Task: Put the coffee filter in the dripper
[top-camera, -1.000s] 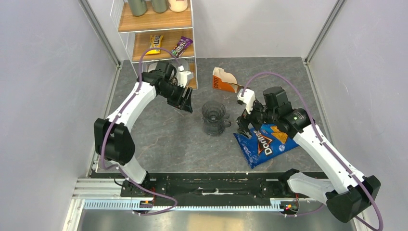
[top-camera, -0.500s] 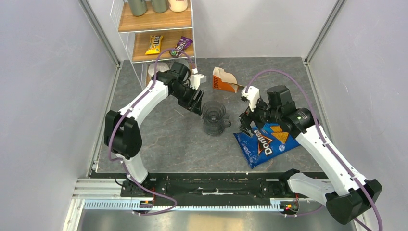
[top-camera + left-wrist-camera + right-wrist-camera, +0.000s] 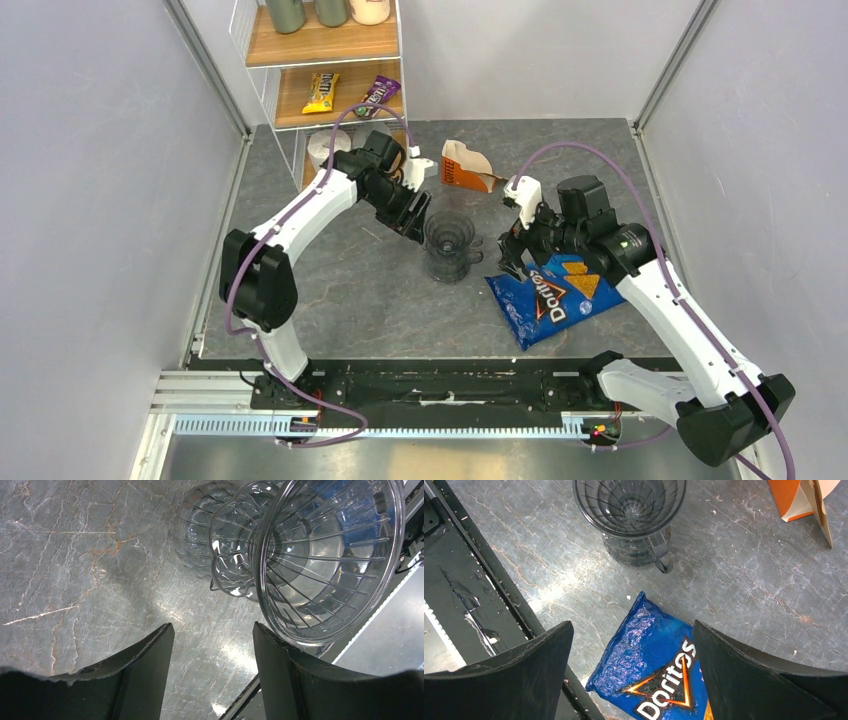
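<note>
The dripper [image 3: 447,238] stands upright on a glass mug on the grey marbled table [image 3: 350,290], and its ribbed cone is empty. Its small handle points to the right.

The left gripper [image 3: 412,217] hangs just left of the dripper, close to the rim. Its 2 fingers [image 3: 145,670] are spread apart with bare table between them and grip nothing. In the left wrist view the rim runs right up to 1 finger, but I cannot tell whether they touch.

The right gripper [image 3: 512,258] sits on the dripper's right, a little apart from it, with its 2 fingers set wide and nothing between them. It hangs over the corner of a blue Doritos bag [image 3: 553,296], which lies flat on the table to the right of the dripper and nearer the arm bases.

The coffee filter [image 3: 468,153] shows as tan paper at the open end of the orange-and-white filter packet [image 3: 460,180]. The packet lies beyond the dripper and slightly to its right, apart from both grippers. How far the paper sits inside the packet cannot be told.

Beyond the dripper and to its left stands a shelf [image 3: 330,45] with 2 candy packs on its lower board, and a white roll [image 3: 321,148] sits at the shelf's foot
</note>
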Available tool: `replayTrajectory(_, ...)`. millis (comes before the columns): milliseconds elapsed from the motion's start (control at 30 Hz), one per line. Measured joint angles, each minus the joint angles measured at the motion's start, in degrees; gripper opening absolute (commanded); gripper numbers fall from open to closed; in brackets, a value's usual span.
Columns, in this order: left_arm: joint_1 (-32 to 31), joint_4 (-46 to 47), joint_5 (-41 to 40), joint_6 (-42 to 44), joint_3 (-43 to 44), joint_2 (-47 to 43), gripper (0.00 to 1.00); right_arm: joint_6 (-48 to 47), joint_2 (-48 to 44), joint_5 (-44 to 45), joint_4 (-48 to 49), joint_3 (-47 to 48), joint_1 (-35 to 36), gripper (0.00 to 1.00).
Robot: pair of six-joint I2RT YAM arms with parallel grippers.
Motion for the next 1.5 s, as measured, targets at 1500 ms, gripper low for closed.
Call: replayTrajectory(1500,21.44,19.69,9.46,-0.87,-22.58,-36.37,0.91,-56.04,52.33,-17.64,4.42,27.82,-23.32,0.76)
